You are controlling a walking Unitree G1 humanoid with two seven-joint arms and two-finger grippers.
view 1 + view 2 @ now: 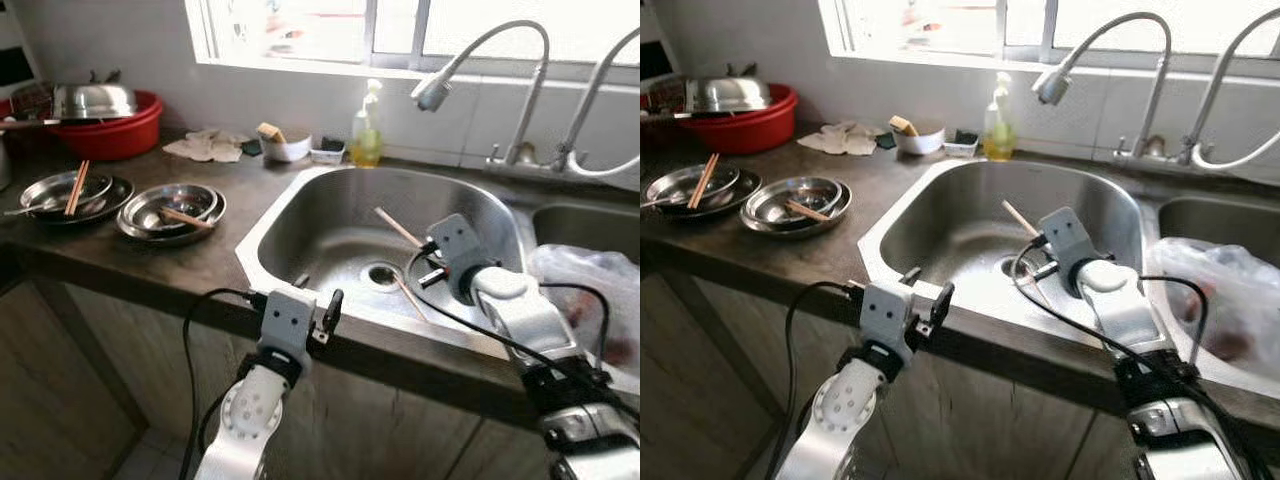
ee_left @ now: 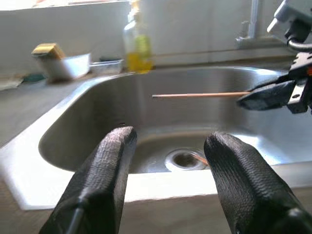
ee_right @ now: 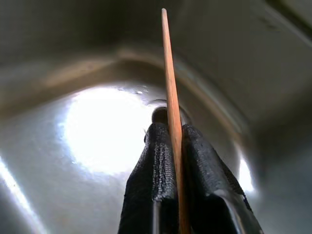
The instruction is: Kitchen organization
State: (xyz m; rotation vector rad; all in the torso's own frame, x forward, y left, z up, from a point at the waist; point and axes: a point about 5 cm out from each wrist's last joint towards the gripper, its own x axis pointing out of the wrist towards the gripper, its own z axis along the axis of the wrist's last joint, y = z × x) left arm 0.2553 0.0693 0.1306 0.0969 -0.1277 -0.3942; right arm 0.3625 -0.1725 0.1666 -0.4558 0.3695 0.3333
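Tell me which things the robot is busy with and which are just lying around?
Busy with:
right end effector, shut on a chopstick
second chopstick by the drain
sink
left end effector, open at the sink's front edge

Lying around:
soap bottle
metal bowls
red basin
faucet
plastic bag

Two head cameras look forward and down from above the counter edge, both taking in the steel sink [image 1: 340, 225], its drain [image 1: 381, 273] and the window wall beyond. The left wrist camera looks low across the sink rim toward the soap bottle [image 2: 136, 46]. The right wrist camera sits close inside the basin, sharing that drain
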